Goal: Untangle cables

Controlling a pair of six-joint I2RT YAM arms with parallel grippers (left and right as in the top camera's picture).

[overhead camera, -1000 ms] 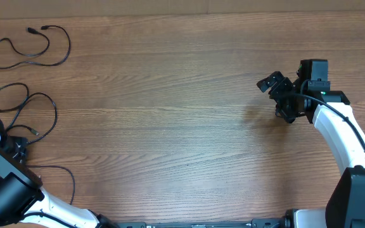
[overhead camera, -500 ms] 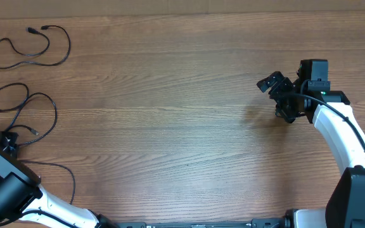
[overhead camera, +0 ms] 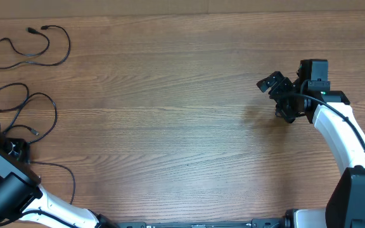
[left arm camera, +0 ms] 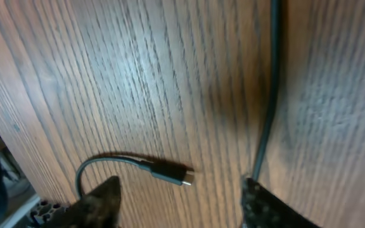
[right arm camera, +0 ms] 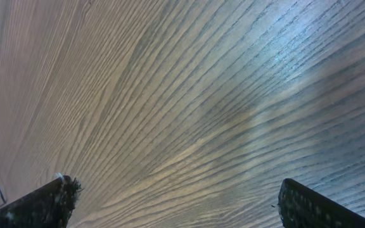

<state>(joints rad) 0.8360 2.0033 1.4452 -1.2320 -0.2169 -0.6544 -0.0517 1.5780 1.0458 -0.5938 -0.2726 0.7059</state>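
Note:
One black cable (overhead camera: pixel 33 50) lies as a separate loop at the far left corner of the table. Below it, the other cables (overhead camera: pixel 27 107) lie in loose overlapping loops at the left edge. My left gripper (overhead camera: pixel 19 147) stands low over the near end of those loops. In the left wrist view the left gripper (left arm camera: pixel 182 197) is open, and a small plug (left arm camera: pixel 170 172) lies on the wood just ahead, between the fingertips (left arm camera: pixel 100 201). A second cord (left arm camera: pixel 270 88) runs past the right fingertip. My right gripper (overhead camera: pixel 277 96) hangs open at the right, far from the cables, with bare wood between its jaws (right arm camera: pixel 182 202).
The wooden table (overhead camera: pixel 170 114) stretches between the two arms. A strand of cable (overhead camera: pixel 65 174) curves along the near left, beside the left arm's white link (overhead camera: pixel 49 206). The table's left edge shows in the left wrist view, close to the plug.
My left gripper was shut and now stands open, with the plug lying loose on the table. The cable loops by it shifted slightly. The right arm has not moved.

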